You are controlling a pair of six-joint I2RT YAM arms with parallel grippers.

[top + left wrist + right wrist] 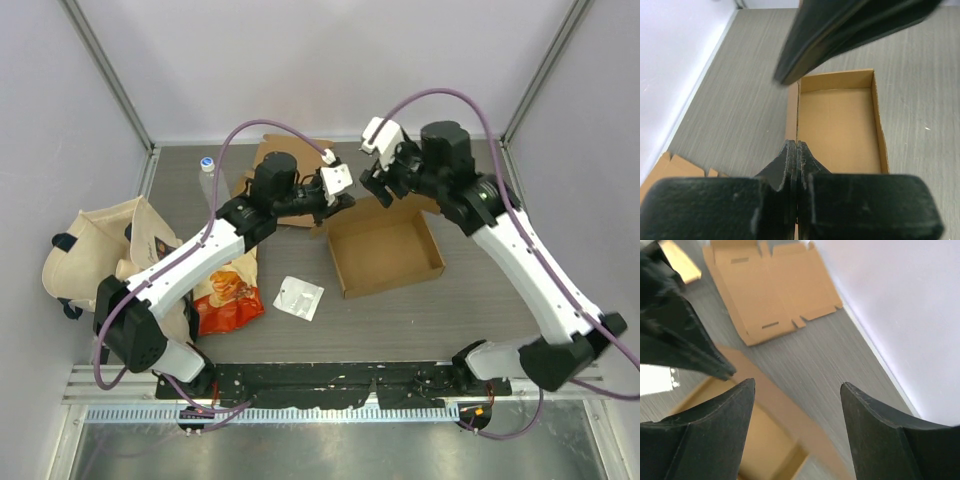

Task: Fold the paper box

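The brown paper box is held up open over the middle of the table, its walls standing. My left gripper is at its far left corner. In the left wrist view this gripper is shut on the top edge of the left wall of the box. My right gripper hangs open just above the far wall. In the right wrist view it is open and empty, with the box's far wall below and the left gripper's fingers close by on the left.
Flat cardboard sheets lie at the back, and also show in the right wrist view. A clear bottle, a cloth tote bag, an orange snack bag and a white packet lie to the left.
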